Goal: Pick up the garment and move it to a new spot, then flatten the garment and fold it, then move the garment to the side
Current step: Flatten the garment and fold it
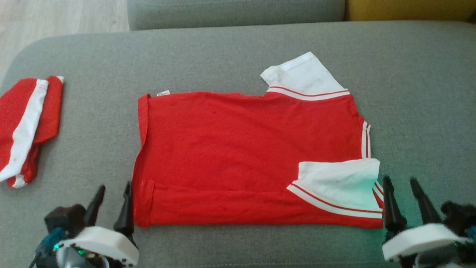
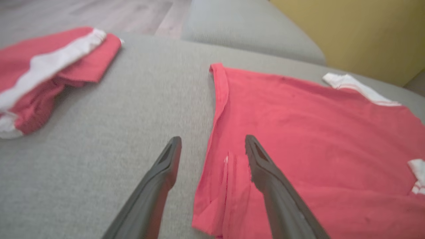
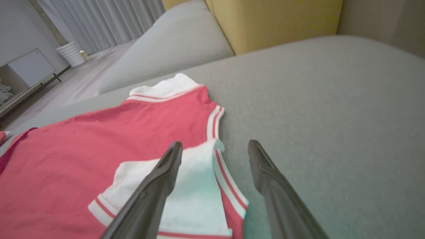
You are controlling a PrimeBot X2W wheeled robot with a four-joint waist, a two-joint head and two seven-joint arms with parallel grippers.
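A grey sofa cushion (image 1: 223, 56) carried the red garment (image 1: 241, 149). The left jaws and right jaws stood wide open at its near corners, holding nothing.

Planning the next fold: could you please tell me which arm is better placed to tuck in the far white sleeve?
Right, probably: the far sleeve lies toward the right, nearer the open right claw; the left claw is at the hem.
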